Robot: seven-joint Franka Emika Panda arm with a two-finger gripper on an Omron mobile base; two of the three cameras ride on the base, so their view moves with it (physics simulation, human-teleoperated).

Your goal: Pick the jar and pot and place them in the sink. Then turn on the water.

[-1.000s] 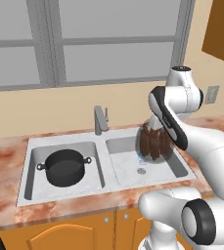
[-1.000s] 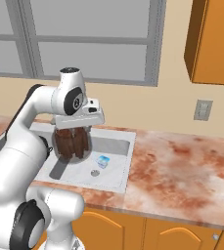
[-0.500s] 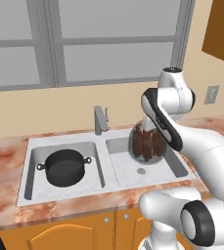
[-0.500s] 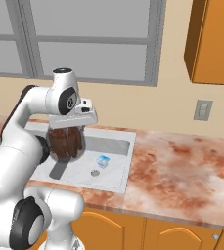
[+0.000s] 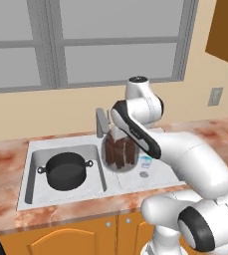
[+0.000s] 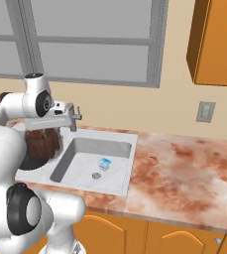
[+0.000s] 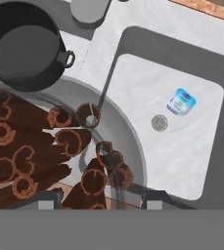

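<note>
A clear glass jar (image 5: 118, 153) with dark reddish-brown sticks inside hangs in the air over the divider between the two basins of the sink (image 5: 70, 197). My gripper (image 5: 118, 132) is shut on its top from above. The black pot (image 5: 65, 170) with two loop handles sits in the left basin, just left of the jar. The hand view looks down into the jar (image 7: 45, 151), with the pot (image 7: 23, 46) at upper left and my gripper (image 7: 99, 202) straddling the jar's rim. In the right base view the jar (image 6: 41, 144) hangs under my gripper (image 6: 45, 128). No water runs from the faucet (image 5: 101, 122).
A small blue-and-white container (image 5: 145, 161) lies in the right basin beside the drain (image 7: 159, 122). Marbled counter (image 6: 184, 168) stretches to the right of the sink. A window and wall stand behind the faucet (image 6: 73, 116), and an orange cabinet (image 6: 216, 44) hangs at upper right.
My arm has swung left with the jar in its grip, from above the right basin to over the divider next to the pot. The pot has stayed put.
</note>
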